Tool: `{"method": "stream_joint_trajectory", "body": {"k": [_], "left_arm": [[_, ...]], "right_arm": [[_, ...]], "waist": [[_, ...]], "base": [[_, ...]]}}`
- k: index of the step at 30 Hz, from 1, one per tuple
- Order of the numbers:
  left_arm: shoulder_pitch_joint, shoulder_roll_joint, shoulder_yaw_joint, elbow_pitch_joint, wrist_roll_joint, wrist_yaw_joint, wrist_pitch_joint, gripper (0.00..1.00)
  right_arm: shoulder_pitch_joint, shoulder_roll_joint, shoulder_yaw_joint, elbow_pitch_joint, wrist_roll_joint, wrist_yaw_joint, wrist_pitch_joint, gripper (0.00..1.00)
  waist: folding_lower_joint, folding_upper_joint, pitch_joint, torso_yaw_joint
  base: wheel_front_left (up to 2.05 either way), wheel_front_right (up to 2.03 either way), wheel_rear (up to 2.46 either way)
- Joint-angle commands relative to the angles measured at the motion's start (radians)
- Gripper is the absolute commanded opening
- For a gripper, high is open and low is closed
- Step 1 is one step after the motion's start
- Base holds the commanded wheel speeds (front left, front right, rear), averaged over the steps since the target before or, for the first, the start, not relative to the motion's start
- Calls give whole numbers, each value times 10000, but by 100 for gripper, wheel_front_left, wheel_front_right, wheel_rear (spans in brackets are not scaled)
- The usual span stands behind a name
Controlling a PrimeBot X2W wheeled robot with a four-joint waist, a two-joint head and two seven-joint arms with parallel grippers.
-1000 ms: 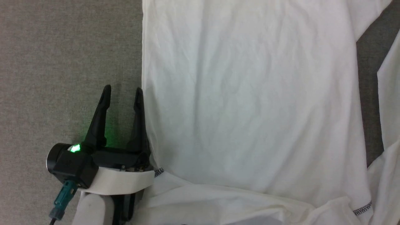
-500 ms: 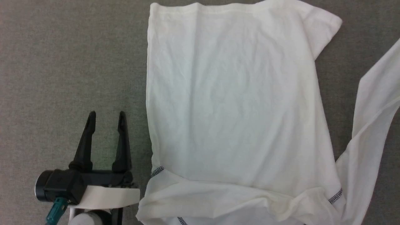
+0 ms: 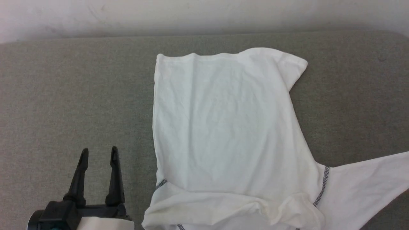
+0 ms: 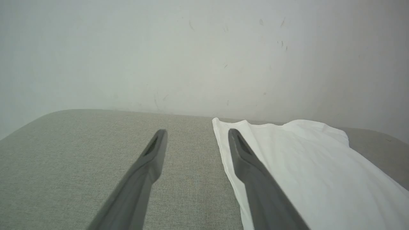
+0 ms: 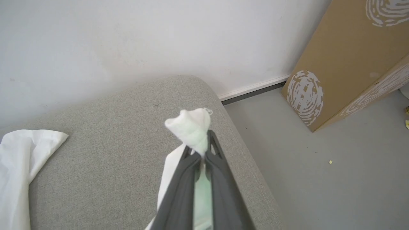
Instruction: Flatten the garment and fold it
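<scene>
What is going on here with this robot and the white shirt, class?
The robot is flattening a white long-sleeved shirt on a grey padded surface. Its right gripper is shut on the bunched end of one sleeve, which is drawn out to the robot's right. Its left gripper hangs open beside the shirt's left edge, holding nothing. The body of the shirt lies mostly smooth, though the near edge is rumpled and a far corner is turned over.
</scene>
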Motion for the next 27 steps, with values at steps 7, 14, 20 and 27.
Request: {"method": "stream_joint_trajectory", "body": {"k": [7,14,20,27], "left_arm": [[579,9,3,-158,-124,217,196,100],[927,36,-48,-357,-148,289,365,100],[1116,36,-141,-499,-165,314,419,100],[1069,37,-238,-526,-205,325,460,100]], "right_arm": [[740,-42,442,-512,392,-7,-183,0],[1209,292,2286,-2288,1327,-7,71,0],[1284,1036,4178,-4203,1887,-7,331,0],[879,1993,6752,-5446,2139,-7,553,0]], "waist": [[4,0,-1438,-420],[4,0,-1881,-359],[4,0,-1911,-112],[4,0,-1860,333]], "base": [[0,0,0],[0,0,0],[0,0,0],[0,0,0]]}}
